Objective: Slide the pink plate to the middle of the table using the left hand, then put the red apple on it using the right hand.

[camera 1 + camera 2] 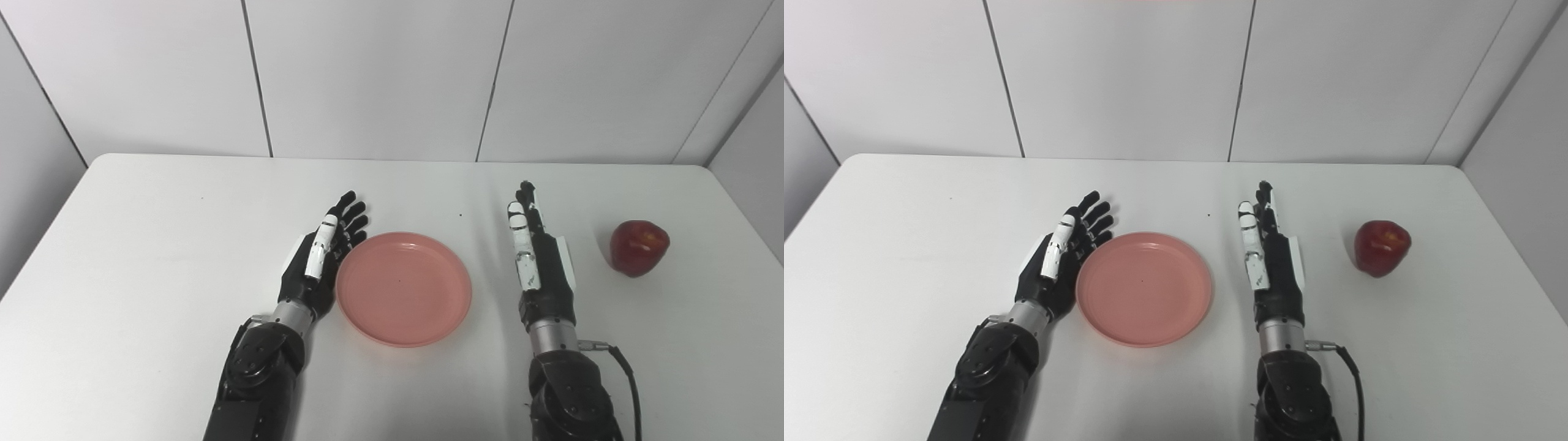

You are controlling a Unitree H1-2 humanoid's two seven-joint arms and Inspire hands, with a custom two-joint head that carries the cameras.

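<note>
Pink plate (403,288) mid-table, touching left hand (318,257), fingers straight, empty. Red apple (639,247) right of right hand (538,257), fingers extended, empty; right hand nearer.

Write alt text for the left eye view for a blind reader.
A pink plate lies mid-table between two open robot hands, the left hand at its rim, the right hand apart. A red apple sits further right.
</note>
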